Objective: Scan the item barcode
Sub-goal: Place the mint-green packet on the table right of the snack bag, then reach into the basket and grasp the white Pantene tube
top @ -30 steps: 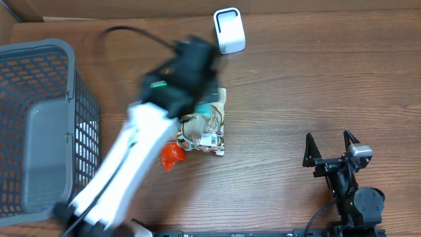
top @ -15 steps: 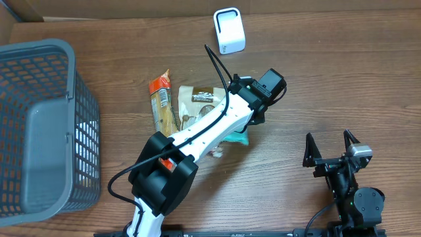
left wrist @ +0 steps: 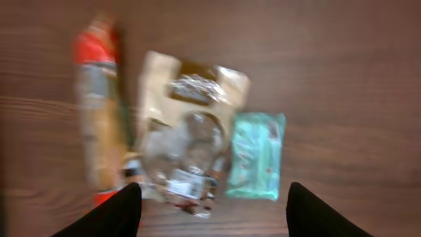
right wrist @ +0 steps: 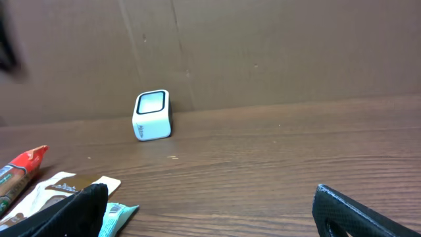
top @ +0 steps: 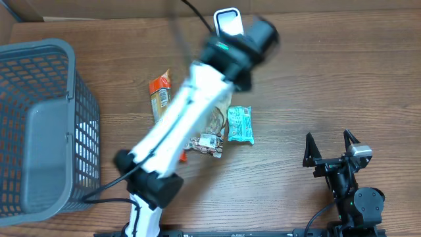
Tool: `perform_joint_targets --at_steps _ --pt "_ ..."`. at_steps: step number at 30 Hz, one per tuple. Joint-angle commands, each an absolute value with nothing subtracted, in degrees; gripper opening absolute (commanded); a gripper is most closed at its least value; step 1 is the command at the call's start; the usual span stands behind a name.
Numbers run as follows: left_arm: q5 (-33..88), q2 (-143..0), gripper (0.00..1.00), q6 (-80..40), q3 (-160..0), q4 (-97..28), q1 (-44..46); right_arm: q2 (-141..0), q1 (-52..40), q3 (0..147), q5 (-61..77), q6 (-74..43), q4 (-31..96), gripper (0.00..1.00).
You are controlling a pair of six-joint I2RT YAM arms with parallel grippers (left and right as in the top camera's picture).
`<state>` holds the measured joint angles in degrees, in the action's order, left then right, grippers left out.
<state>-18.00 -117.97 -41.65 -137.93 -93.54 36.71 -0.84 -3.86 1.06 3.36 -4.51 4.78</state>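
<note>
At the left edge of the wood-grain table (top: 329,79) stands a grey plastic basket (top: 39,125) with perforated mesh walls and a rounded rim. To its right lies a long, narrow orange-red snack packet (top: 160,99) of glossy film. Just beside it lies a flat beige pouch (left wrist: 191,125) with a clear, crinkled window and a small white label at its near end. The white left arm (top: 191,112) crosses over this pouch in the overhead view and hides much of it. A rectangular teal packet (top: 240,124), the item to scan, lies flat on the table, touching the pouch's right edge. The scanner (right wrist: 152,114), a small white rounded block with a glass face, stands near the far edge before a cardboard wall (right wrist: 263,46). The left gripper (left wrist: 212,207), motion-blurred overhead, hangs above the packets with fingers spread wide and empty. The right gripper (top: 332,148) sits well apart at the near right, fingers fully spread, gripping nothing.
</note>
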Motion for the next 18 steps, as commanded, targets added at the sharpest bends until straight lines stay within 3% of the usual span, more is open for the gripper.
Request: perform_joint_targets --at_steps 1,9,14,18 --pt "-17.5 -113.95 0.62 -33.58 -149.51 -96.79 29.23 -0.16 -4.12 0.45 2.61 -4.93 4.54 1.0" --pt "-3.46 -101.65 0.65 -24.88 -149.56 -96.82 5.43 -0.16 -4.12 0.45 2.61 -4.93 4.54 1.0" --pt "6.2 -94.43 0.8 -20.56 -139.83 -96.82 -15.42 -0.16 -4.12 0.45 2.61 -4.93 4.54 1.0" --pt "14.92 -89.89 0.82 -12.91 -127.48 -96.14 -34.48 -0.16 -4.12 0.45 2.61 -4.93 4.54 1.0"
